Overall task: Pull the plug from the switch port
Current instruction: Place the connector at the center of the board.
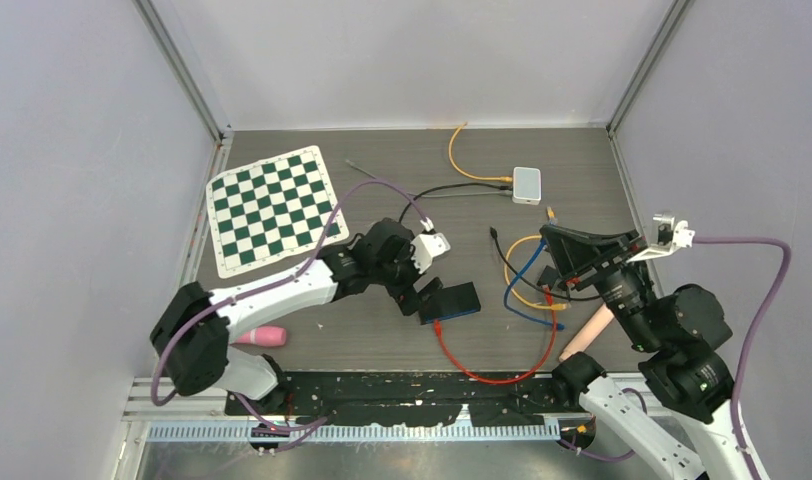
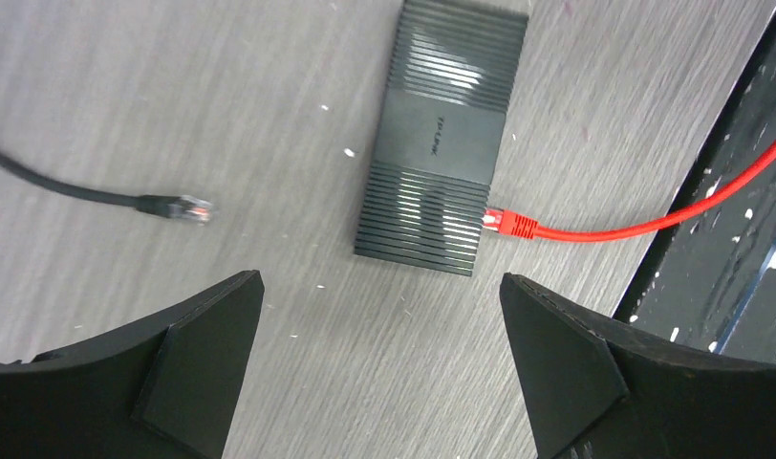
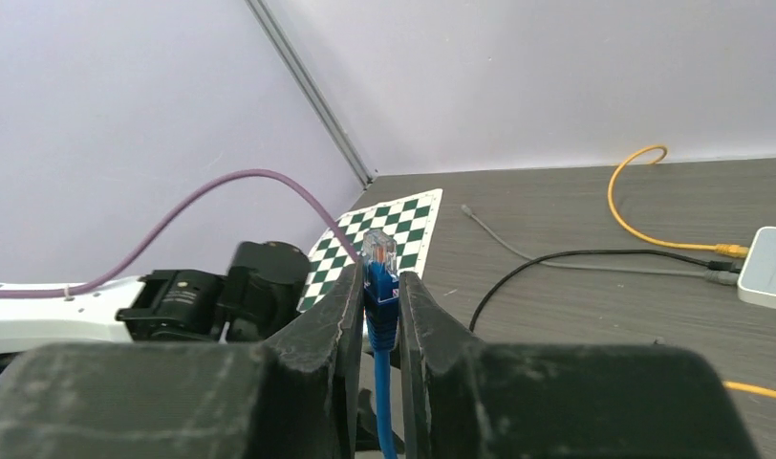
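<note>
- Only the right wrist view shows the right pincer (image 3: 379,279) clenched on the blue plug (image 3: 377,251). The plug's clear tip stands upright above the fingers, well away from the switch.
- Only the left wrist view shows the ports of the switch (image 2: 437,134): a red plug (image 2: 508,223) sits in one, and a black cable's plug (image 2: 179,207) lies loose on the table (image 2: 126,96).
- The left pincer (image 2: 379,279) is released, spread wide over the switch's near end.
- From the top view, the switch lies mid-table, with a checkered mat (image 1: 270,208) far left.

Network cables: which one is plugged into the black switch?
The red cable; the black cable's plug lies loose, and the right gripper pinches the blue cable.
</note>
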`<state>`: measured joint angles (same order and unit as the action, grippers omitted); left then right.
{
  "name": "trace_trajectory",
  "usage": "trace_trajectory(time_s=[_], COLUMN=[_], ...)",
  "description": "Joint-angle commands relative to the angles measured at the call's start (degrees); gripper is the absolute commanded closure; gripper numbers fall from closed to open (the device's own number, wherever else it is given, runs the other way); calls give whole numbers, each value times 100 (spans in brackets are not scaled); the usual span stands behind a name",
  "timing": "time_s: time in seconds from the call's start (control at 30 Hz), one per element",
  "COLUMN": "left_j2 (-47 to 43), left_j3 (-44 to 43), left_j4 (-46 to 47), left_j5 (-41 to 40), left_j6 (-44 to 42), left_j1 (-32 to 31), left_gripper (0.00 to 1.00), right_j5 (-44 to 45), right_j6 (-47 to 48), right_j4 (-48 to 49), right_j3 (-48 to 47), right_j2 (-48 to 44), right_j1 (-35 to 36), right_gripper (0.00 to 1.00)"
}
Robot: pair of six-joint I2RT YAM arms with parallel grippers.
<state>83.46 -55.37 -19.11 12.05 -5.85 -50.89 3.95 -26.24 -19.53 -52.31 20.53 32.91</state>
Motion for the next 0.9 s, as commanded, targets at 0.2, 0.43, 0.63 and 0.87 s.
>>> trace_trajectory(time_s=[0.2, 0.43, 0.63, 0.87], left_j2=[-854, -876, -965, -1304], left_j3=[240, 325, 298, 670], left_j4=[355, 459, 398, 551], left_j5=[-894, -999, -1090, -1448], left_j6=[125, 247, 281, 385], left_j1=[-7, -10, -8, -3], left_gripper=[0, 0, 0, 0], right_j5=[46, 386, -229, 531], right_j6=[272, -1197, -2387, -2629], right_j4=[-166, 1347, 3044, 2782], right_j3=[-901, -332, 807, 1258], right_j2=[295, -94, 380, 458], right_j1=[23, 23, 23, 23], right_gripper=[95, 95, 95, 95])
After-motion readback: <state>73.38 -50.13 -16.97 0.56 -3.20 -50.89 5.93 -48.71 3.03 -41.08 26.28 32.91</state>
